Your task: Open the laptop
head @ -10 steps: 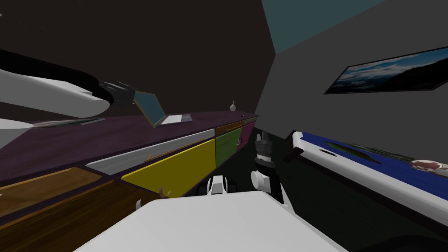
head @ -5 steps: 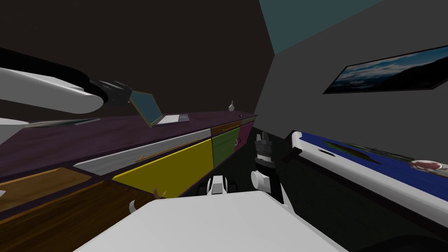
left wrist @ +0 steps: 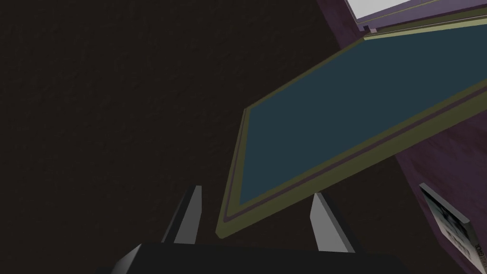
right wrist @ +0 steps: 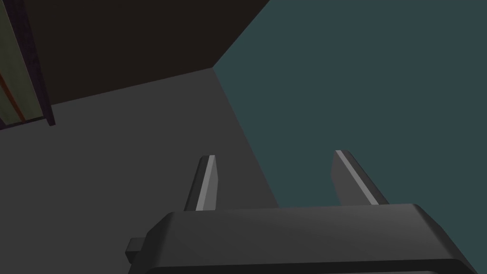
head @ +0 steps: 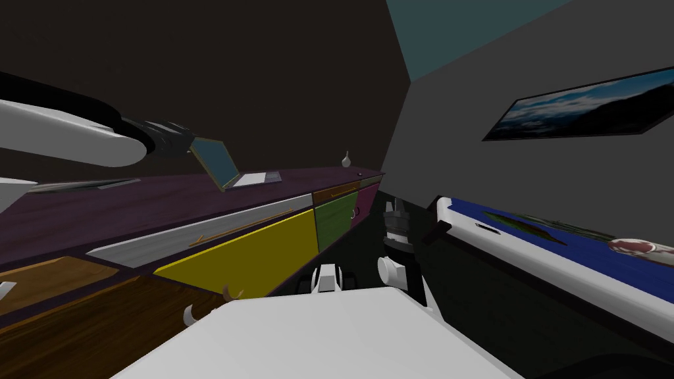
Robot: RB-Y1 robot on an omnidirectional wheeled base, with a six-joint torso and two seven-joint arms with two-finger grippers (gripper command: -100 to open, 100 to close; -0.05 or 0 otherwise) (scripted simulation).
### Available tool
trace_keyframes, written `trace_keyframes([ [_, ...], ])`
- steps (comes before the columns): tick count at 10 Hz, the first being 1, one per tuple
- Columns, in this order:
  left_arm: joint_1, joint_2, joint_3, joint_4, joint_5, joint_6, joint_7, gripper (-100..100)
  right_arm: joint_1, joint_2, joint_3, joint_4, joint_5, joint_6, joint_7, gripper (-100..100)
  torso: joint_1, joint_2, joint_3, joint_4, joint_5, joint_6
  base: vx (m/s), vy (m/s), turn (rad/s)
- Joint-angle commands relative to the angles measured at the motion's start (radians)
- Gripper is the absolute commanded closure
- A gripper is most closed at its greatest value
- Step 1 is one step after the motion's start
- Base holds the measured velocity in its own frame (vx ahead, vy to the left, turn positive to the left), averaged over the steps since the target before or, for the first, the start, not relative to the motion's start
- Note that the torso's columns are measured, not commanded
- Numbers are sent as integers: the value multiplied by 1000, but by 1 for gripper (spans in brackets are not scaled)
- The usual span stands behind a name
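Observation:
The laptop (head: 224,166) stands open on the purple countertop (head: 131,204), its dark teal screen leaning back and its pale keyboard base lying flat. My left gripper (head: 186,141) is at the lid's top edge. In the left wrist view the laptop's screen (left wrist: 342,109) has an olive frame. One corner of that frame lies between the fingers of my left gripper (left wrist: 255,191), which stand apart and do not press it. My right gripper (head: 395,209) points upward low beside my body. In the right wrist view the right gripper (right wrist: 275,154) is open with nothing between its fingers.
Below the countertop run a grey drawer (head: 197,230), a yellow front (head: 257,253) and a green door (head: 336,217). A small pale vase (head: 346,158) stands past the laptop. A flat framed item (left wrist: 452,228) lies on the counter. A blue-covered bed (head: 559,243) is at the right.
My view has slid a little, carrying the cabinets leftward. The left gripper and the lid have shifted left in view too, and the screen's lean is about unchanged. The right arm is unchanged.

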State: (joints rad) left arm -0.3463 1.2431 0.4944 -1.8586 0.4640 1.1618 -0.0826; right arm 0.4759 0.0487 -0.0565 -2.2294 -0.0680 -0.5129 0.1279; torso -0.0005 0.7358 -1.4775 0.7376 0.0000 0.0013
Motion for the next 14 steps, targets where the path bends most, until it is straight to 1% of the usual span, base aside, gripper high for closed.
trace_keyframes([
  [1,-8,-3,4,42,9,-25,-80,100,0,0,0,0,0,0,0,0,-2,0,0,-1,0,0,3,-55,13],
  [2,-21,-7,18,89,31,-67,-109,100,0,0,0,0,0,0,0,0,-1,1,1,-1,0,1,-5,-100,-12],
  [3,-21,-7,18,110,31,-67,-138,100,0,0,0,0,0,0,0,0,-3,1,1,-1,0,2,-6,-104,-3],
  [4,-21,-7,18,110,31,-67,-166,100,0,0,0,0,0,0,0,0,-3,0,0,-2,0,2,1,-45,-3],
  [5,-21,-7,18,110,31,-67,-176,100,0,0,0,0,0,0,0,0,-1,-1,0,-2,0,2,0,0,0],
  [6,-34,-12,32,162,53,-110,-217,100,0,0,0,0,0,0,0,0,1,-1,0,-1,0,2,11,-63,-25],
  [7,-34,-12,32,179,53,-110,-244,100,0,0,0,0,0,0,0,0,-1,-1,-1,-1,0,1,5,-92,1],
  [8,-34,-12,32,179,53,-110,-273,100,0,0,0,0,0,0,0,0,-2,-1,0,-2,1,1,3,-53,10],
  [9,-47,-16,45,227,75,-153,-302,100,0,0,0,0,0,0,0,0,0,0,1,-2,1,2,7,-112,-20],
  [10,-47,-16,45,247,75,-153,-334,100,0,0,0,0,0,0,0,0,-3,0,1,-2,1,2,10,-99,0],
  [11,-47,-16,45,247,75,-153,-365,100,0,0,0,0,0,0,0,0,-2,0,1,-2,1,2,7,-35,-4],
  [12,-60,-21,59,293,97,-195,-395,100,0,0,0,0,0,0,0,0,0,0,1,-2,1,2,-3,-77,-21],
  [13,-60,-21,59,316,97,-195,-423,100,0,0,0,0,0,0,0,0,-1,0,0,-2,2,2,9,-99,-9],
  [14,-60,-21,59,316,97,-195,-451,100,0,0,0,0,0,0,0,0,-2,0,1,-2,2,1,12,-50,1],
])
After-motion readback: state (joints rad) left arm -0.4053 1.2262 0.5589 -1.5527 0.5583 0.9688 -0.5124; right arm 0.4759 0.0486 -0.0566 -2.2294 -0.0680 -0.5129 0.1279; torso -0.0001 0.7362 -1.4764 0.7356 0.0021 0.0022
